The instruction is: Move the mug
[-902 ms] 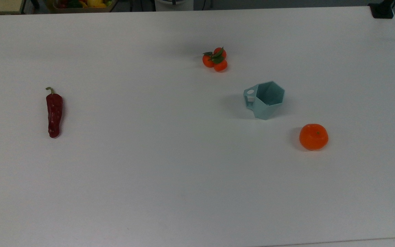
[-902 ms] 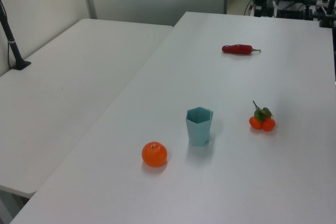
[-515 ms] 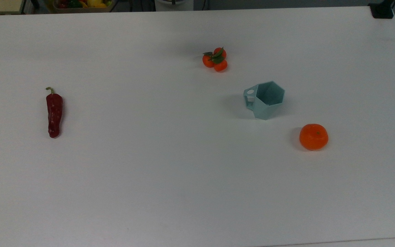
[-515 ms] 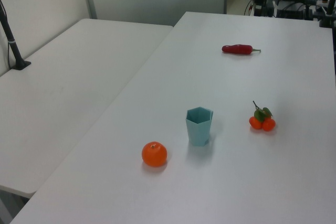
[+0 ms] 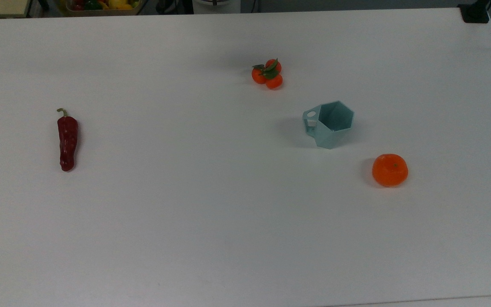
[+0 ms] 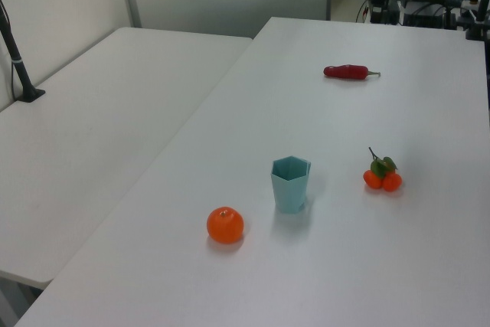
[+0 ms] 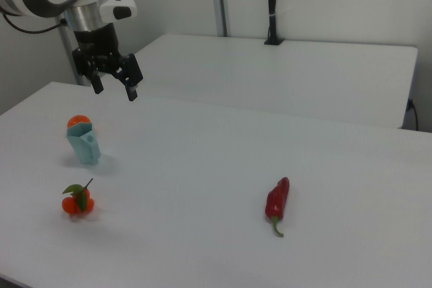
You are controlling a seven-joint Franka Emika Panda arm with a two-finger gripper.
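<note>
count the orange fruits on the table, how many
4: one big orange at the top view's right of the mug, and a leafy cluster of three small ones above the mug.

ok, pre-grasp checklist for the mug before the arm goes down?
1. Mug upright on the table, open end up: ok.
2. Gripper open, holding nothing: ok.
3. Gripper over the mug: not ok; in the right view it hangs above and to the right view's right of it.
4. Gap to the orange and the tangerine cluster: ok, both apart from the mug.
5. Handle facing the top view's left: ok.
</note>
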